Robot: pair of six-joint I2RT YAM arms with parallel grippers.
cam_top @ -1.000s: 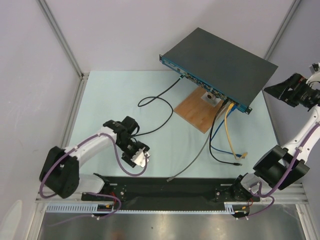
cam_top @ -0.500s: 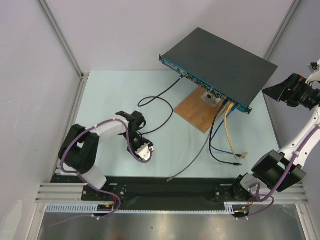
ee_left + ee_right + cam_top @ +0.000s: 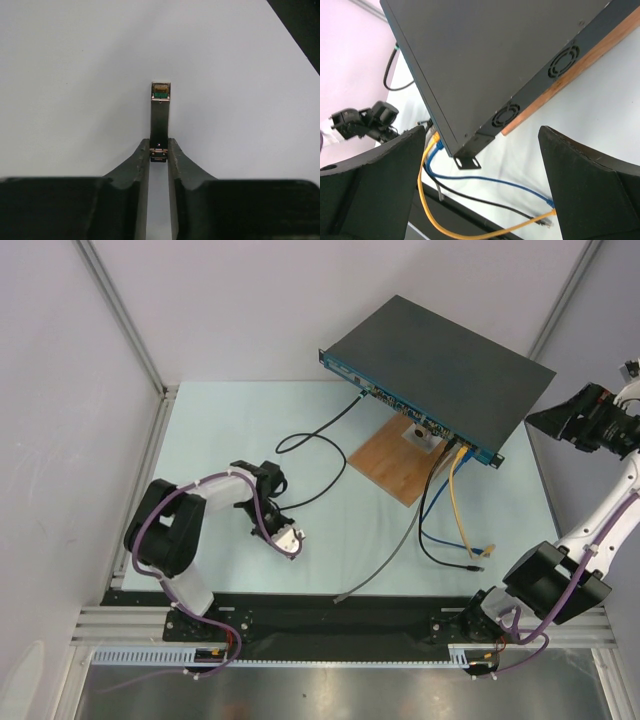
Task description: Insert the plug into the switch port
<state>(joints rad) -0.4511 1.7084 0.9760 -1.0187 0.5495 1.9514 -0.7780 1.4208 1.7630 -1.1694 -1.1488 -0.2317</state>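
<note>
Left pincer [image 3: 159, 151] pinches the plug [image 3: 160, 112] at its rear end; long axis runs straight out, green-gold tip leading. The plug is discernible only in the wrist view. Right pincer [image 3: 482, 132] is spread, facing the switch [image 3: 485, 55].

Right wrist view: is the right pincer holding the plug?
No, the right pincer stands wide open and empty; the switch shows beyond it.
</note>
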